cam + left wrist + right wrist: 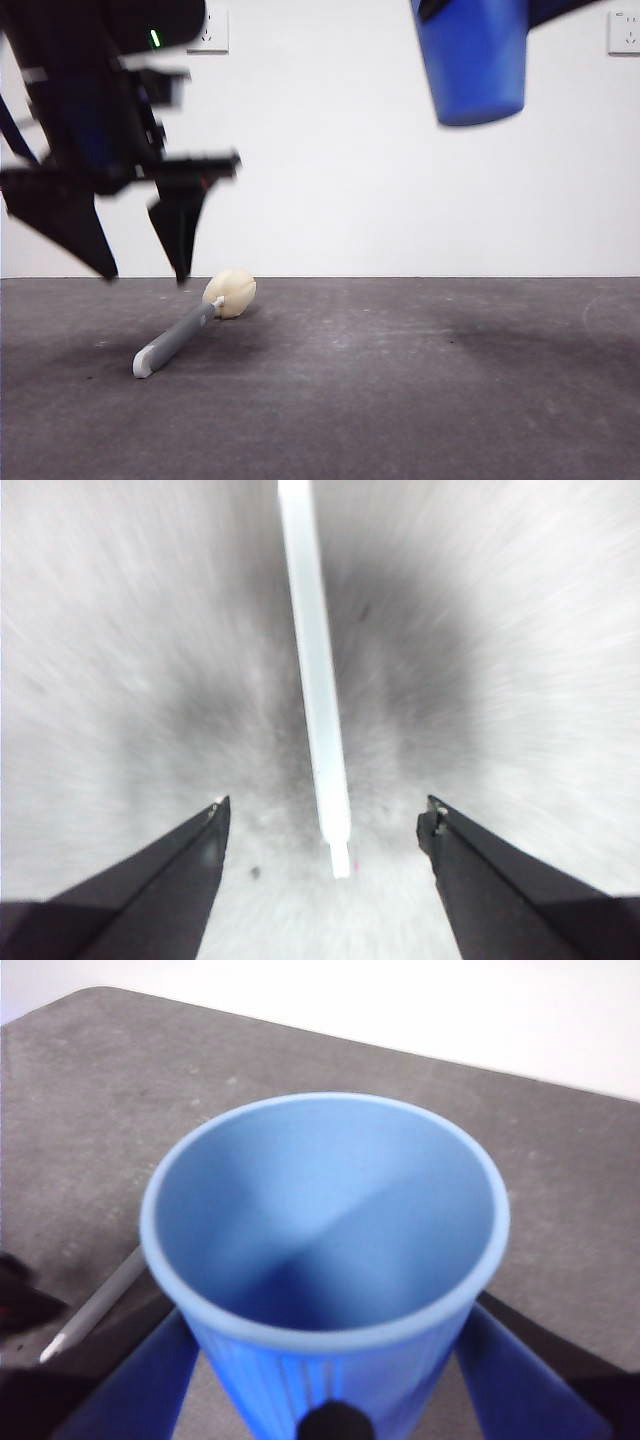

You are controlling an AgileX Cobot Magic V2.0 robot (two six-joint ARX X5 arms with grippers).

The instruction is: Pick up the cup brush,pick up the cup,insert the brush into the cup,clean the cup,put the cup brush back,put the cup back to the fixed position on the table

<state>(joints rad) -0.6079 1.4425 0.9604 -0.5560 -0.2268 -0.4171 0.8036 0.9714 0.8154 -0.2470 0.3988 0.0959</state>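
The cup brush [185, 335] lies flat on the table [420, 400], cream sponge head [232, 292] towards the wall and grey handle towards the camera. My left gripper [145, 277] hangs open just above the handle end. In the left wrist view the pale handle [318, 680] runs between the spread jaws of that gripper [326, 805], which do not touch it. The blue cup [475, 60] is held high at the top right, with my right gripper [325, 1390] shut on the ribbed wall of the cup [325, 1250]. The cup's mouth faces the wrist camera and nothing is inside.
A white wall with two sockets [210, 30] [622, 32] stands behind the table. From the right wrist, the brush handle [95, 1305] shows below and beside the cup, with the table's far edge [300, 1035] beyond.
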